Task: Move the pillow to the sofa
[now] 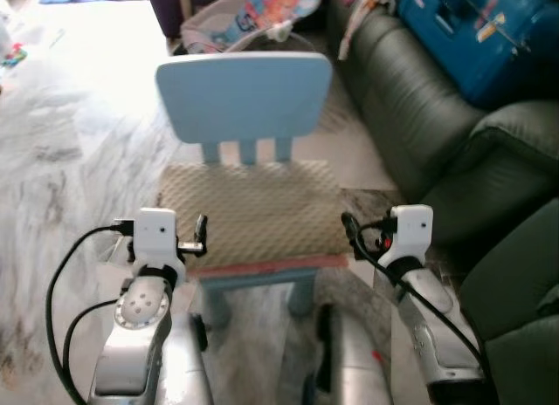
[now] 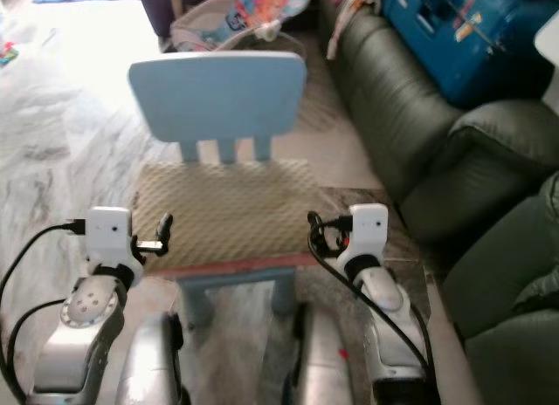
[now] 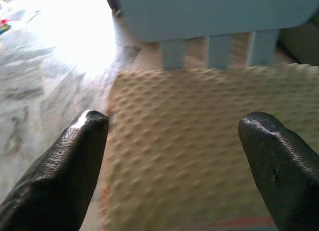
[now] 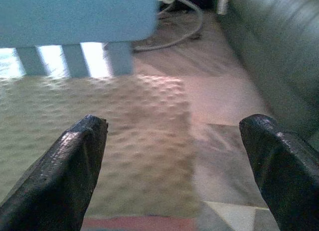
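A flat beige pillow point(image 1: 253, 213) with a bumpy weave and a red front edge lies on the seat of a small light-blue chair point(image 1: 244, 95). My left gripper point(image 1: 199, 233) sits at the pillow's front left corner, and in the left wrist view it point(image 3: 179, 126) is open, with the pillow point(image 3: 199, 151) ahead between its fingers. At the pillow's front right edge my right gripper point(image 1: 349, 229) is also open point(image 4: 174, 126), straddling that edge of the pillow point(image 4: 99, 126). The dark green sofa point(image 1: 419, 117) stands to the right.
A blue case point(image 1: 476, 30) lies on the sofa's far seat. A baby bouncer point(image 1: 253, 17) stands behind the chair. Pale marble floor point(image 1: 70, 152) stretches to the left. A second dark green cushion point(image 1: 515, 283) is close on my right.
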`<state>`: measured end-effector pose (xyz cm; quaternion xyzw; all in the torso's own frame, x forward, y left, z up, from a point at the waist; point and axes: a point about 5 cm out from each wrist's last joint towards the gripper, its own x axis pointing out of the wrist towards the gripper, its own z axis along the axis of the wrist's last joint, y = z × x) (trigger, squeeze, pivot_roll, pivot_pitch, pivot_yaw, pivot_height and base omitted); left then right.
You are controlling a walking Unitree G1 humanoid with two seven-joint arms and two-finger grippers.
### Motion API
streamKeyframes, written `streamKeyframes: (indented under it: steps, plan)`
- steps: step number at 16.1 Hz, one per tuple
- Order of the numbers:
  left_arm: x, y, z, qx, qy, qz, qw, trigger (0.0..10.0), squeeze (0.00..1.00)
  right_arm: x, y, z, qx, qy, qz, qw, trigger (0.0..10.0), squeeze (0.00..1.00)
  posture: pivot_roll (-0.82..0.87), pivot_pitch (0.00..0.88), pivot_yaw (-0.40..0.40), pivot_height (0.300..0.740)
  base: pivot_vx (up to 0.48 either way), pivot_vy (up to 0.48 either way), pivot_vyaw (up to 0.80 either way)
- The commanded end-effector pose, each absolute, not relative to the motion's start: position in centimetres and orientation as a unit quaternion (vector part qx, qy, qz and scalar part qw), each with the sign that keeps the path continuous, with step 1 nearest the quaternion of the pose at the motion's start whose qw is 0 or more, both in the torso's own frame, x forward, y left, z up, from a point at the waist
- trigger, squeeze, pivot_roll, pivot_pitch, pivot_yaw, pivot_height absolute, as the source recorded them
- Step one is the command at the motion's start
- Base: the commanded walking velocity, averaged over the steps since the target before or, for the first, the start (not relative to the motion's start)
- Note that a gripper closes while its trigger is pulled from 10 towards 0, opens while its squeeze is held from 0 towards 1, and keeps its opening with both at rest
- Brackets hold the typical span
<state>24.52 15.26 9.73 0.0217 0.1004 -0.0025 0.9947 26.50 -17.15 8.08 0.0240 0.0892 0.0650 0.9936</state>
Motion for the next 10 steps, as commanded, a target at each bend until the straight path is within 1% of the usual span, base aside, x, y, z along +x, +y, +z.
streamKeyframes:
  steps: [1,4,6,7,9,10]
  plan:
    - [24.5,14.7,9.7,0.022,0.101,-0.009,0.995,10.0,0.00,26.2,-17.9,7.7,0.023,0.099,0.055,0.993,10.0,0.00,0.00,0.066,-0.049,0.552,0.000,0.000,0.00]
    - [24.6,14.9,9.9,0.024,0.093,0.002,0.995,10.0,0.00,26.3,-17.8,7.8,0.019,0.096,0.070,0.993,10.0,0.00,0.01,0.066,-0.052,0.552,0.000,0.000,0.00]
    - [24.6,15.7,9.8,0.042,0.100,0.022,0.994,10.0,0.00,26.6,-17.8,8.1,0.015,0.091,0.074,0.993,10.0,0.00,0.01,0.076,-0.053,0.552,0.000,0.000,0.73]
    - [24.7,16.2,9.4,0.047,0.114,0.030,0.992,10.0,0.00,26.7,-18.1,8.1,0.016,0.094,0.066,0.993,10.0,0.00,0.00,0.084,-0.054,0.552,0.000,0.000,0.40]
    - [25.0,16.9,8.8,0.049,0.140,0.032,0.988,10.0,0.00,26.9,-18.3,8.0,0.021,0.098,0.064,0.993,10.0,0.00,0.00,0.108,-0.050,0.552,0.000,0.000,0.00]
    - [25.1,17.7,8.3,0.051,0.164,0.037,0.984,10.0,0.58,26.9,-18.4,7.9,0.024,0.106,0.066,0.992,10.0,0.00,0.00,0.132,-0.047,0.552,0.000,0.000,0.00]
